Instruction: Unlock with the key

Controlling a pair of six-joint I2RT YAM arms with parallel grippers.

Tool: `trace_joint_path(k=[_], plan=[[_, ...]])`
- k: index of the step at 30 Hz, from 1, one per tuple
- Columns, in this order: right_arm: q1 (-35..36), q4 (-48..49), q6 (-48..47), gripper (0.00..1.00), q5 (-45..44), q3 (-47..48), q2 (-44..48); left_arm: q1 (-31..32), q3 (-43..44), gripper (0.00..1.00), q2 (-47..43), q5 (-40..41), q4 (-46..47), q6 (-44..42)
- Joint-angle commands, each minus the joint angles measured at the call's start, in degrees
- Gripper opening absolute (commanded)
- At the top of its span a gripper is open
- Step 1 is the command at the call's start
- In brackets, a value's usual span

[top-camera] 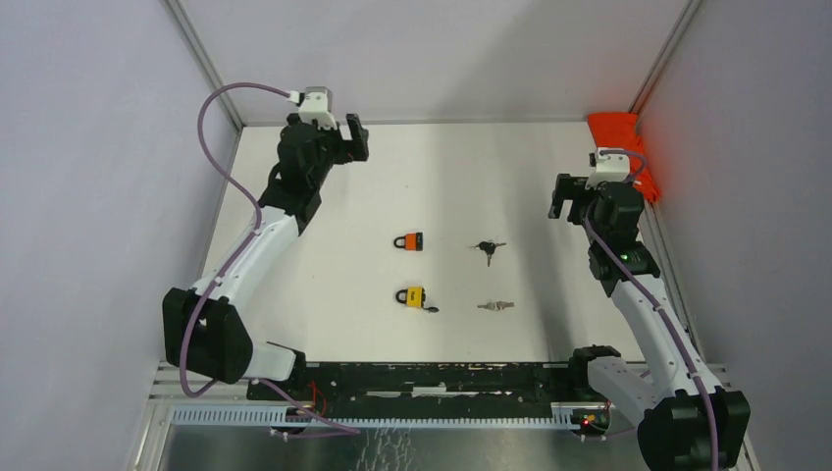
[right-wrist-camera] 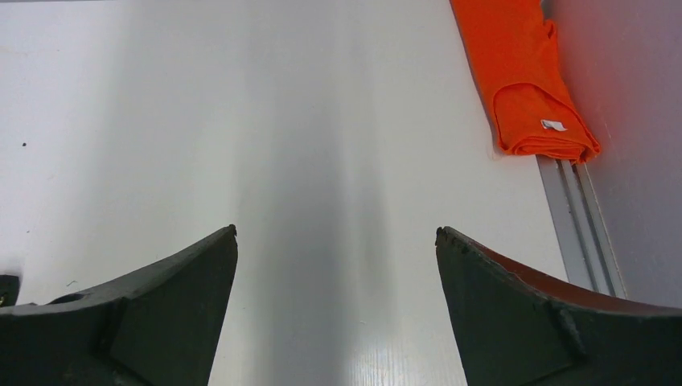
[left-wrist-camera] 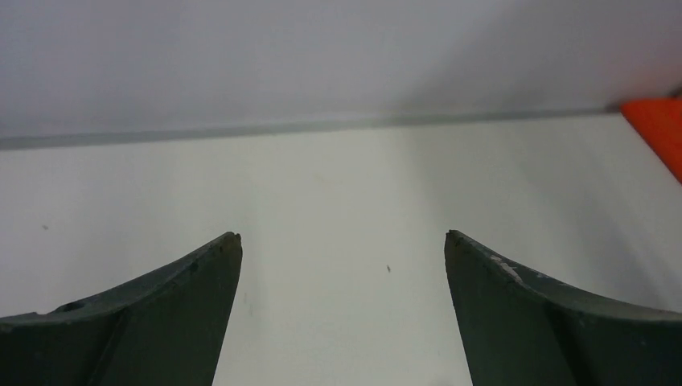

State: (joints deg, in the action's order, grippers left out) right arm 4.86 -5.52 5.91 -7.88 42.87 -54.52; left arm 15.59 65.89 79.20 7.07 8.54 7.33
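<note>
In the top view an orange padlock (top-camera: 411, 241) and a yellow padlock (top-camera: 412, 296) lie mid-table. A bunch of keys with black heads (top-camera: 488, 249) lies right of the orange padlock. A silver key (top-camera: 495, 306) lies right of the yellow one. My left gripper (top-camera: 355, 137) is raised at the far left, open and empty; its wrist view (left-wrist-camera: 343, 236) shows bare table, the wall and an edge of the orange cloth. My right gripper (top-camera: 559, 197) is raised at the far right, open and empty; its wrist view (right-wrist-camera: 336, 232) shows bare table. Both grippers are well away from the locks and keys.
A folded orange cloth (top-camera: 624, 147) lies in the far right corner against the wall and shows in the right wrist view (right-wrist-camera: 527, 80). White walls enclose the table on three sides. A black rail (top-camera: 432, 378) runs along the near edge.
</note>
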Motion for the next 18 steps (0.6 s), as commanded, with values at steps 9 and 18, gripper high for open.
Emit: trace_joint_path(k=[9, 18], plan=[[0.05, -0.13, 6.02, 0.98, 10.93, 10.5, 0.66, 8.73, 11.53, 1.0, -5.16, -21.49, -1.05, 21.98], [0.01, -4.74, 14.6, 0.98, 29.16, 21.54, -2.33, 9.27, 7.33, 1.0, -9.92, -50.04, 23.73, 36.65]])
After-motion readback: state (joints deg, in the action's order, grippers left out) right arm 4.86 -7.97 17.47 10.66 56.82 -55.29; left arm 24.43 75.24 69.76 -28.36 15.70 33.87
